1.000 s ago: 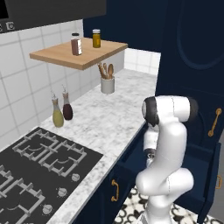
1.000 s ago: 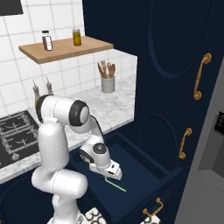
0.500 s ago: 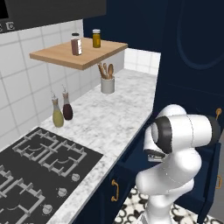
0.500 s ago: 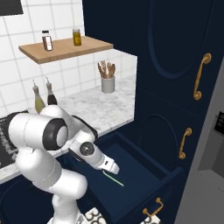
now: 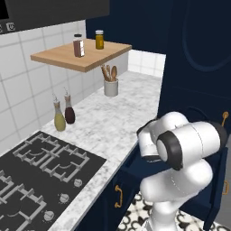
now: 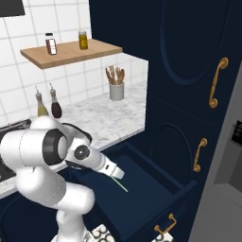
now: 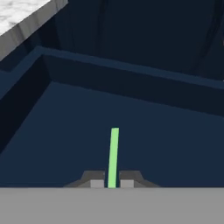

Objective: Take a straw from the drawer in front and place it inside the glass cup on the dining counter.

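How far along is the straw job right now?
Done: the drawer stands open and the gripper is shut on the light-green straw, which sticks out over the drawer floor. In hand: lifting it clear. Left: carrying it to the dining counter and standing it in the glass cup.

Open navy drawer (image 6: 142, 189) projecting beneath the white-grey marbled worktop (image 6: 106, 118). Thin light-green straw (image 7: 113, 155) between the two dark fingertips (image 7: 93, 178) of the gripper (image 7: 112, 180), above the drawer floor. On the worktop: grey utensil pot (image 5: 111, 87) under the wooden wall shelf (image 5: 83, 56); two bottles (image 5: 63, 115) beside the black hob (image 5: 40, 171).
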You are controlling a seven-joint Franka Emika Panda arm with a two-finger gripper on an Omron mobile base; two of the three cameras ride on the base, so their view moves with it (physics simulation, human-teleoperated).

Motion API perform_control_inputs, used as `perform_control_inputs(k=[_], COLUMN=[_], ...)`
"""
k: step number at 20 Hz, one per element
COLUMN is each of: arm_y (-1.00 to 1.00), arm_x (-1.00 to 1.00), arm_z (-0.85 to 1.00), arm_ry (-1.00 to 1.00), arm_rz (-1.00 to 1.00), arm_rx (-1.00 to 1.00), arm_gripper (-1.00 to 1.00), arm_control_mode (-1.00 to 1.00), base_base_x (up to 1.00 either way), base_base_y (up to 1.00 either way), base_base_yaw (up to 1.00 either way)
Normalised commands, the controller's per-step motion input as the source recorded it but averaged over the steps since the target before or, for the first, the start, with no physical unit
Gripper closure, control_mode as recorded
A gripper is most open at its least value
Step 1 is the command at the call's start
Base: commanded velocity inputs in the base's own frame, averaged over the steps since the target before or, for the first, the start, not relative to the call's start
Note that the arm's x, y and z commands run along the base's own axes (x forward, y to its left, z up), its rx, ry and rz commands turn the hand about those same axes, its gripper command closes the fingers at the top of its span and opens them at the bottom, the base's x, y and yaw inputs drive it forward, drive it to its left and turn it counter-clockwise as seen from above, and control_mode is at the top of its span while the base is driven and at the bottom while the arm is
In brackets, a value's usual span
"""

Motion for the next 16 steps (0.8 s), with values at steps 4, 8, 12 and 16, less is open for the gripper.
perform_control_inputs(k=[4, 8, 12, 16], arm_y=[-0.55, -0.44, -0.32, -0.22], arm_x=[0.00, 0.01, 0.12, 0.21], arm_z=[1.00, 1.00, 1.00, 1.00], arm_ry=[0.17, 0.21, 0.22, 0.13], arm_rz=[0.00, 0.00, 0.00, 0.00], arm_rx=[0.23, 0.21, 0.18, 0.11], arm_gripper=[1.00, 1.00, 1.00, 1.00], arm_control_mode=[-1.00, -1.00, -1.00, -1.00], base_base_x=[0.00, 0.00, 0.00, 0.00], base_base_y=[0.00, 0.00, 0.00, 0.00], base_base_yaw=[0.00, 0.00, 0.00, 0.00])
